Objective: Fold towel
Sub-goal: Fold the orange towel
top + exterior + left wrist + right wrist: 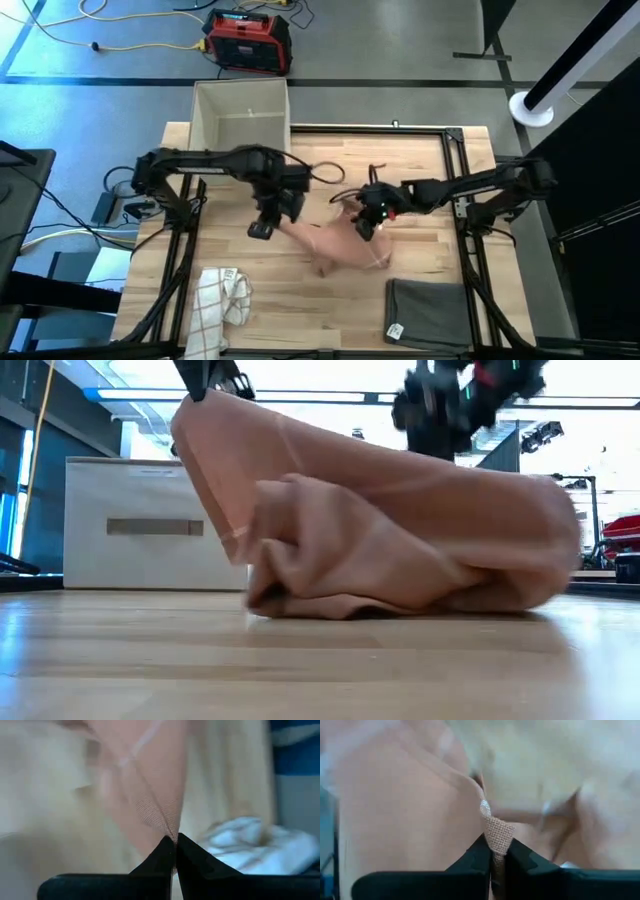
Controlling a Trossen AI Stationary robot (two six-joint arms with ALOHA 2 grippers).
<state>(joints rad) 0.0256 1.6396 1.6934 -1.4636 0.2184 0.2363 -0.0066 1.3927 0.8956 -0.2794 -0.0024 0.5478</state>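
— Near the middle of the wooden table, what is happening?
— A peach towel is lifted at two corners, its lower part bunched on the wood.
— Who holds it?
— The left gripper has its fingers pinched tight on one corner; the right gripper is clamped on another (the cloth's weave shows between its tips).
— Anything else on the table?
— A folded grey towel lies near the right front corner, a checked white cloth at the left front, and a pale bin stands at the back.
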